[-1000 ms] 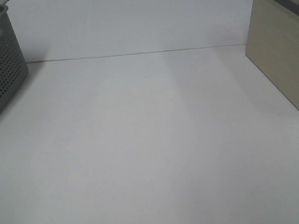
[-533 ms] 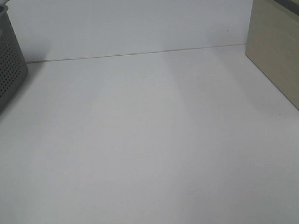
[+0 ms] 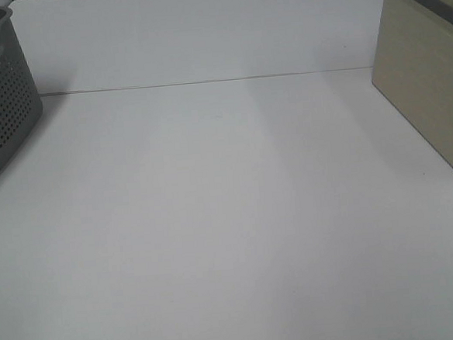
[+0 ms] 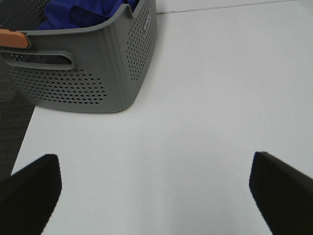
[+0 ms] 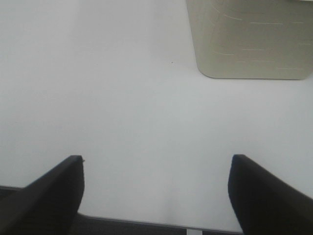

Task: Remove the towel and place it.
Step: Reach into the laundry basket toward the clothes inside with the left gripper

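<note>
Table [image 3: 230,216] bare in the middle, both arms waiting at its near edge. The towel [image 4: 83,10] lies bunched inside the grey basket [image 4: 98,63] at the left end, blue folds showing above the rim in the left wrist view. I have the left gripper [image 4: 156,196] spread wide and holding nothing, well short of the basket wall. The right gripper [image 5: 156,191] is likewise splayed and empty, facing the beige bin [image 5: 249,44] at the far right. Neither arm shows in the high view.

As I read it, the lift has not begun. My main worry is the basket itself: it looks light, and a plush cloth crammed into it may drag on the perforated walls or snag at the rim, so a straight pull could tip the basket or skid it off the table's left edge, which runs just beside it. A low approach could knock a finger into the wall. Pinching only one loose fold could let the rest trail and catch.
</note>
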`<state>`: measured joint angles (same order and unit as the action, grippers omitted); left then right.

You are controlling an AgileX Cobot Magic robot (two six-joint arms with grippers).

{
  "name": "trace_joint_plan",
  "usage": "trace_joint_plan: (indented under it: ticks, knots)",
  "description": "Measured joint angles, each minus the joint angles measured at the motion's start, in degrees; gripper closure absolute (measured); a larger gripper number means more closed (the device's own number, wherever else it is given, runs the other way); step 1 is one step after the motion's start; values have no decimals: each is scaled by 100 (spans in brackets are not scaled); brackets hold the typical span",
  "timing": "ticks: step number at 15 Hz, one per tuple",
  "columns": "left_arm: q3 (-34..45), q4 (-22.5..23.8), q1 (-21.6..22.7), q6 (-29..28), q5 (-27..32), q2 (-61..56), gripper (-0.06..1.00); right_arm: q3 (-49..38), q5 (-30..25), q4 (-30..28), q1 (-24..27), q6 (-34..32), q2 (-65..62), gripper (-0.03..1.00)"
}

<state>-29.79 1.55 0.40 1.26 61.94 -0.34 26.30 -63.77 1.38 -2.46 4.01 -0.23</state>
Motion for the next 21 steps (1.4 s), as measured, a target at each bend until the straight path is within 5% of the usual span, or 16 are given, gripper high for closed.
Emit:
trace_joint_plan:
  ticks: [21]
  knots:
    - [0,-6,0,23,0,0,-3,0,0,0,0,0,0,18]
